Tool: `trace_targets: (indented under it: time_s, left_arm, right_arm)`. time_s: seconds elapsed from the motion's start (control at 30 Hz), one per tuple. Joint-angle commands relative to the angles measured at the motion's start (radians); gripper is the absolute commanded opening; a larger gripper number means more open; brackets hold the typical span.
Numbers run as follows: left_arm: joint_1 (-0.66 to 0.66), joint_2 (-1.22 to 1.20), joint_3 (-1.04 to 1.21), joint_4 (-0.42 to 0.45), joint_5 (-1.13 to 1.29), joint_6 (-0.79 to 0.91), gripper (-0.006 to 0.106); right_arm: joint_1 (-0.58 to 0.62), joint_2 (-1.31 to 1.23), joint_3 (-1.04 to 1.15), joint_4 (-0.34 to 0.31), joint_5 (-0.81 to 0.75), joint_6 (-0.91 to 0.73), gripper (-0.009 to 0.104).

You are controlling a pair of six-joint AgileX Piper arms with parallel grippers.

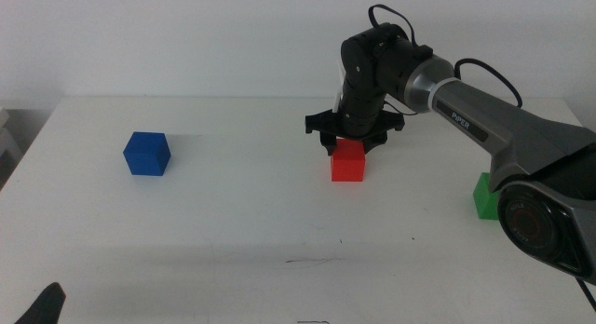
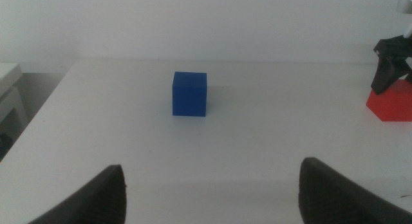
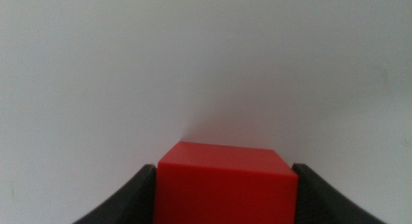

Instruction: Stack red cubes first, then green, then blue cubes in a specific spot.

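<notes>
Right gripper (image 1: 351, 138) low over mid-table, jaws flanking the red cube (image 1: 348, 161) on both sides; blue cube (image 1: 147, 154) far left, green cube (image 1: 484, 195) at right edge; left gripper (image 2: 209, 185) spread wide, waiting.

Layout from my middle cam: red cube (image 1: 348, 162) sits just past table centre, around 1 o'clock, with my right gripper (image 1: 349, 138) directly over it, jaws either side. Blue cube (image 1: 147, 154) is way out at 10 o'clock. Green cube (image 1: 483, 196) is at 3 o'clock, partly behind the arm. The scratch mark (image 1: 312, 261) lies near me at 6. Left gripper (image 2: 209, 185) waits at 7.
</notes>
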Motion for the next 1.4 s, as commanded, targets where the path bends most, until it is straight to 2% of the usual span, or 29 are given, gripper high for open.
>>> trace_targets:
  time_s: [0.0,0.1,0.2,0.23,0.43,0.53,0.63,0.93,1.13,1.37]
  left_arm:
    - [0.003,-0.026,-0.001,-0.01,-0.078,-0.005,0.09]
    - [0.003,-0.026,-0.001,-0.01,-0.078,-0.005,0.09]
    - [0.003,-0.026,-0.001,-0.01,-0.078,-0.005,0.09]
    - [0.003,-0.026,-0.001,-0.01,-0.078,-0.005,0.09]
    - [0.003,-0.026,-0.001,-0.01,-0.078,-0.005,0.09]
    - [0.003,-0.026,-0.001,-0.01,-0.078,-0.005,0.09]
    - [0.003,-0.026,-0.001,-0.01,-0.078,-0.005,0.09]
    - [0.003,-0.026,-0.001,-0.01,-0.078,-0.005,0.09]
    - [0.003,-0.026,-0.001,-0.01,-0.078,-0.005,0.09]
    - [0.003,-0.026,-0.001,-0.01,-0.078,-0.005,0.09]
  right_arm:
    - [0.0,-0.075,-0.032,-0.017,-0.021,-0.001,-0.001]
    - [0.014,-0.112,-0.03,-0.048,0.02,-0.006,-0.001]
    - [0.044,-0.201,0.042,-0.163,-0.021,0.017,-0.001]
    - [0.053,-0.237,0.087,-0.182,-0.043,0.033,-0.001]
    - [0.129,-0.502,0.504,-0.189,-0.248,0.169,-0.001]
    - [0.181,-0.586,0.682,-0.222,-0.337,0.269,-0.001]
    - [0.231,-0.614,0.771,-0.261,-0.365,0.368,-0.001]
    - [0.271,-0.549,0.776,-0.232,-0.377,0.448,-0.001]
    - [0.271,-0.5,0.776,-0.191,-0.389,0.451,-0.001]
    - [0.271,-0.48,0.776,-0.181,-0.391,0.454,-0.001]
